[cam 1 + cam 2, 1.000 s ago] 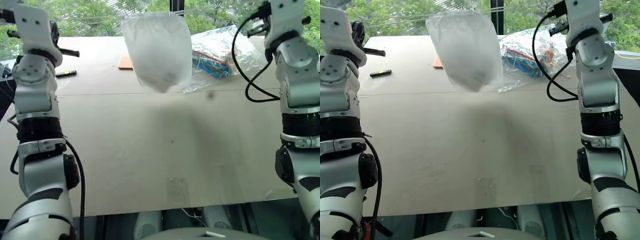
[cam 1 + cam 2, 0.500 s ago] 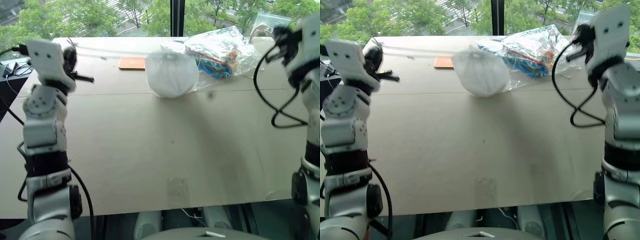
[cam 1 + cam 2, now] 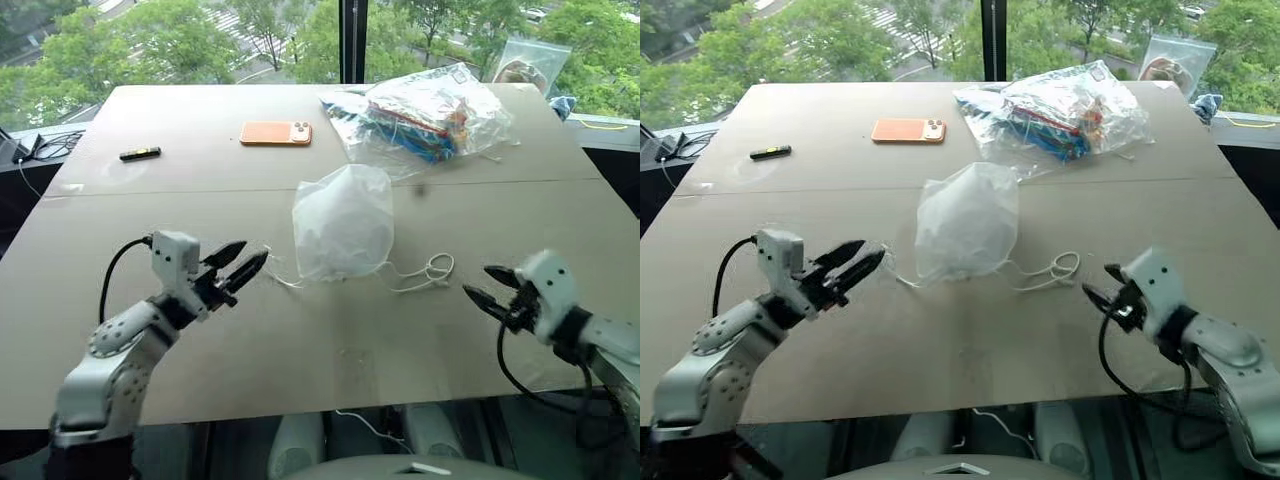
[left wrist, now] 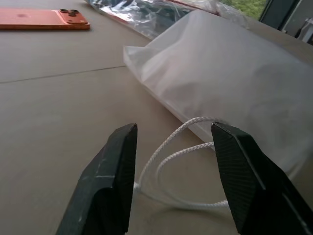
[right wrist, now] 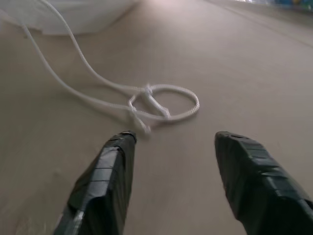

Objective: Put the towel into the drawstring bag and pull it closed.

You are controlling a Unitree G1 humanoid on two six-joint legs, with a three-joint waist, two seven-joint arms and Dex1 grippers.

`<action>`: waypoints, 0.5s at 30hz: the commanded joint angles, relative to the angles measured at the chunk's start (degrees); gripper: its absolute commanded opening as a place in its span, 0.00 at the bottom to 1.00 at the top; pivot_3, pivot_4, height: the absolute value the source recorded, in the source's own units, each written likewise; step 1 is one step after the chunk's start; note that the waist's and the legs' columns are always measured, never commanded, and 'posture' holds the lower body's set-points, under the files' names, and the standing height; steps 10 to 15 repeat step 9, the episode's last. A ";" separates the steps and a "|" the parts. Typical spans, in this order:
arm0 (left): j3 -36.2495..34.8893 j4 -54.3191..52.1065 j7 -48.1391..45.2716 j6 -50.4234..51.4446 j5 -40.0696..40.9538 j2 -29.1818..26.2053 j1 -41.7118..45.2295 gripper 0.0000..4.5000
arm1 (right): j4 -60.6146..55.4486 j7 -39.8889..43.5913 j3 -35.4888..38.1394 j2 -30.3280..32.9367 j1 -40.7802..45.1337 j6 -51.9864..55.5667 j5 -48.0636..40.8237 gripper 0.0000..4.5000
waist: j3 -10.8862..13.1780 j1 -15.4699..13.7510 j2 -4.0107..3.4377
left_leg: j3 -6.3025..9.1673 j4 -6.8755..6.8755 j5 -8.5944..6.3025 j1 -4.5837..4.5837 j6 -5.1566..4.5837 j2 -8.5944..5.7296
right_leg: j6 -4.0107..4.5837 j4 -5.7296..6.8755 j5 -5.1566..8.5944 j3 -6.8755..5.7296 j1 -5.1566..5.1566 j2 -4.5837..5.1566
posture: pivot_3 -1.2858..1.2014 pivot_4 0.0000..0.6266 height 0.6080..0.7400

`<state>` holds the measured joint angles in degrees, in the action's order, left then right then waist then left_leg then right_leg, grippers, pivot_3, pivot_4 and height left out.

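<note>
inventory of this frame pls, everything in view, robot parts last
bag: 1, milky white, table centre, mouth gathered
cords: white, trailing from bag toward both pincers
phone: 1, orange, far side, left of centre
plastic bag: 1, clear, colourful items inside, far right
small pouch: 1, clear, far right corner
dark stick: 1, black, far left
table: 1, beige
left pincer: black, open, empty, near the bag's left cord
right pincer: black, open, empty, right of cord loop

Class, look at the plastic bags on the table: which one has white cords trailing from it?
The drawstring bag, the milky-white pouch between the grippers; the clear bags behind hold colourful items, no cords.
</note>
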<state>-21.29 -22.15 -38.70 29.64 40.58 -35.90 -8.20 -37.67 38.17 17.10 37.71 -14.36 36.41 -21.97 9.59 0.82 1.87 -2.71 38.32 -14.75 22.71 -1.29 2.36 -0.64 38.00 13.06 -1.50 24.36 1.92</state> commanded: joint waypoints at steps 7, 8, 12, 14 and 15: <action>-11.83 -6.88 -5.32 1.91 4.24 -4.55 -12.31 0.99 | -3.29 4.86 14.48 0.63 -6.44 -4.17 -8.11 1.00 | -0.03 -0.22 -0.03 | 0.02 0.02 -0.01 -0.16 0.00 0.02 | 0.11 -0.06 0.08 0.00 -0.14 0.11 | 0.52 0.24 1.00; -11.74 -6.58 -4.35 1.92 4.14 -4.17 -11.59 0.99 | -3.08 4.20 14.24 0.49 -5.91 -4.44 -7.96 1.00 | -0.03 -0.29 -0.02 | 0.03 0.03 -0.01 -0.15 0.00 0.02 | 0.12 -0.06 0.08 -0.01 -0.14 0.12 | 0.52 0.24 1.00; -11.41 -6.32 -3.71 1.81 3.93 -3.82 -10.90 0.99 | -2.82 3.74 14.03 0.39 -5.47 -4.60 -7.94 1.00 | -0.03 -0.29 -0.02 | 0.05 0.02 -0.01 -0.16 0.00 0.02 | 0.12 -0.06 0.08 -0.02 -0.14 0.12 | 0.52 0.24 1.00; -11.41 -6.32 -3.71 1.81 3.93 -3.82 -10.90 0.99 | -2.82 3.74 14.03 0.39 -5.47 -4.60 -7.94 1.00 | -0.03 -0.29 -0.02 | 0.05 0.02 -0.01 -0.16 0.00 0.02 | 0.12 -0.06 0.08 -0.02 -0.14 0.12 | 0.52 0.24 1.00; -11.41 -6.32 -3.71 1.81 3.93 -3.82 -10.90 0.99 | -2.82 3.74 14.03 0.39 -5.47 -4.60 -7.94 1.00 | -0.03 -0.29 -0.02 | 0.05 0.02 -0.01 -0.16 0.00 0.02 | 0.12 -0.06 0.08 -0.02 -0.14 0.12 | 0.52 0.24 1.00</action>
